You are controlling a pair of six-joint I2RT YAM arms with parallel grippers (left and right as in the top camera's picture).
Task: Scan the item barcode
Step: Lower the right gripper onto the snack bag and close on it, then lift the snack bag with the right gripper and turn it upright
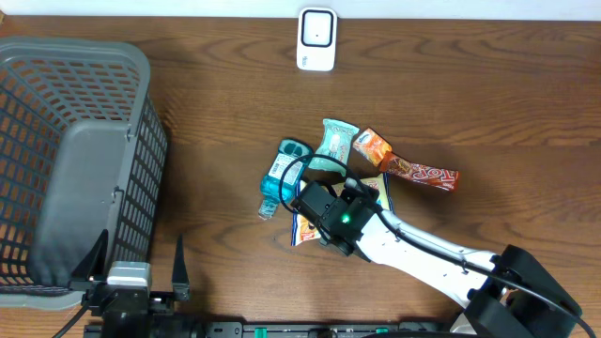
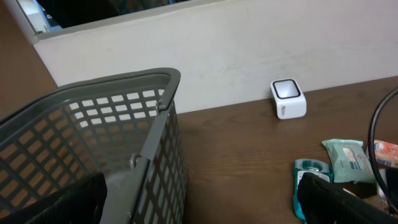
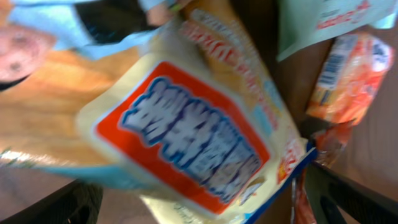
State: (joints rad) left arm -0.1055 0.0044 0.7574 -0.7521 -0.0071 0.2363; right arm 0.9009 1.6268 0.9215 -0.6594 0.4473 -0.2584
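The snack bag (image 3: 199, 143) lies in the heap at mid-table, printed front up, right beneath my right gripper (image 1: 315, 205), whose jaws stand wide apart and hold nothing. I see no barcode on this face, so I reckon it is underneath; lifted as it lies, the bag may meet the scanner (image 1: 316, 39) at the far edge wrong side on. A blue bottle (image 1: 280, 178) sits close on the bag's left, with wipes (image 1: 335, 141) and an orange packet (image 1: 372, 146) just beyond. A careless pinch could snag a neighbour or slip off the crinkly film. My left gripper (image 1: 139, 258), jaws also apart, hangs by the basket (image 1: 94, 56) at near left.
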